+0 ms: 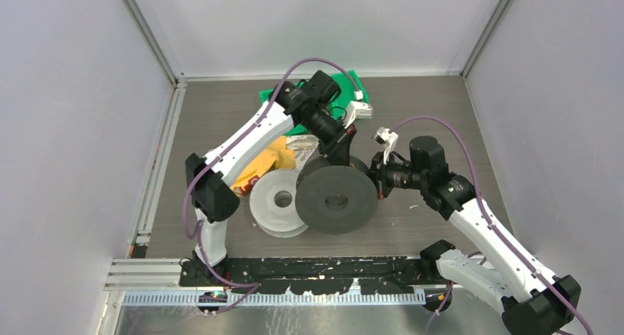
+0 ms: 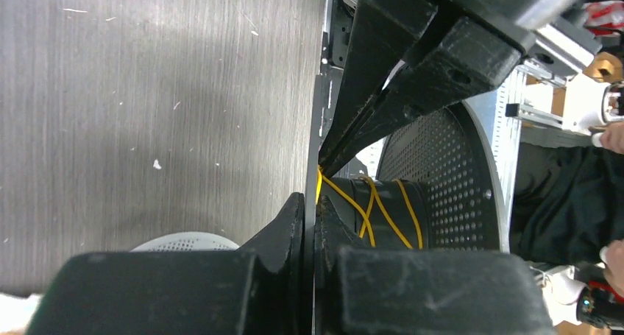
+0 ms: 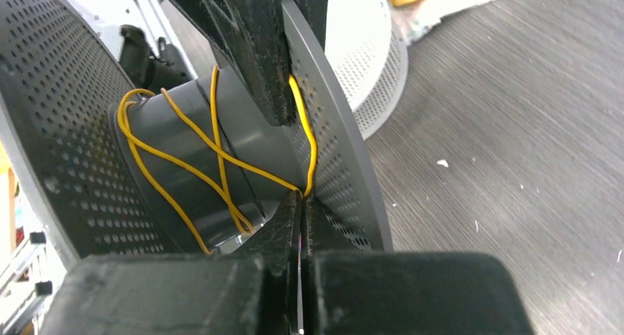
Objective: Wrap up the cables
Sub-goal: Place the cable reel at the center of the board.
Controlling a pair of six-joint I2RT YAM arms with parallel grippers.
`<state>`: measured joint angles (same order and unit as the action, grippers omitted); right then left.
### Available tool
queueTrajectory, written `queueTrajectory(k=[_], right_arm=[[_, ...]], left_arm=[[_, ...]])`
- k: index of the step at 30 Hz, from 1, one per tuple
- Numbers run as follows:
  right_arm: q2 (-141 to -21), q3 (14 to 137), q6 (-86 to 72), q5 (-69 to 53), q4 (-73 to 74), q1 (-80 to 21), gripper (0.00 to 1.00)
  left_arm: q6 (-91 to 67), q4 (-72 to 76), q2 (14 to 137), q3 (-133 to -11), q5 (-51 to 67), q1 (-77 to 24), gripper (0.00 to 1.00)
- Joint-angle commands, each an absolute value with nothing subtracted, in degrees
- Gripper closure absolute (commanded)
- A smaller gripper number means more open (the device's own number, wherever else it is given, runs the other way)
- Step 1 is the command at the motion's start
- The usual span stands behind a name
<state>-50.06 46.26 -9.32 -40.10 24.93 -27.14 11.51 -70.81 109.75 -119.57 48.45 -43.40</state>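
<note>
- While my left gripper (image 2: 313, 206) clamps the dark grey spool (image 1: 346, 180) by its flange, my right gripper (image 3: 300, 202) pinches the yellow cable (image 3: 221, 157)
- Its loops criss-cross the hub (image 3: 239, 132)

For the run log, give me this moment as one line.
yellow cable: crossed turns on hub | left gripper: shut on dark spool flange | right gripper: shut on yellow cable at rim

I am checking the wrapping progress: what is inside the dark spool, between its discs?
A yellow cable crosses loosely over the grey hub. The hub's back side is hidden.
</note>
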Motion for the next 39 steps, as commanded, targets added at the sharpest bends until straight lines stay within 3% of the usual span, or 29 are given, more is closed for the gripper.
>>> queueTrajectory(k=[1, 24, 33, 35, 39], right_arm=[[-47.9, 40.5, -16.8, -35.3, 18.5, -27.8, 1.00], [-42.3, 20.3, -32.1, -10.1, -3.0, -27.1, 1.00], [-47.4, 15.9, -36.0, -7.7, -11.5, -27.1, 0.99], [-49.3, 15.9, -36.8, -7.5, -13.2, -27.1, 0.99], [-53.4, 15.6, -38.5, -7.7, -17.2, -27.1, 1.00]], left_arm=[[9.6, -58.0, 114.1, -120.1, 53.5, -42.7, 0.99], [3.2, -43.0, 140.9, -137.6, 54.0, -42.7, 0.99], [0.3, -38.5, 146.5, -139.9, 53.7, -42.7, 1.00], [0.3, -37.6, 147.0, -139.9, 53.6, -42.7, 0.97], [-1.4, -36.8, 148.5, -140.4, 51.4, -42.6, 0.84]])
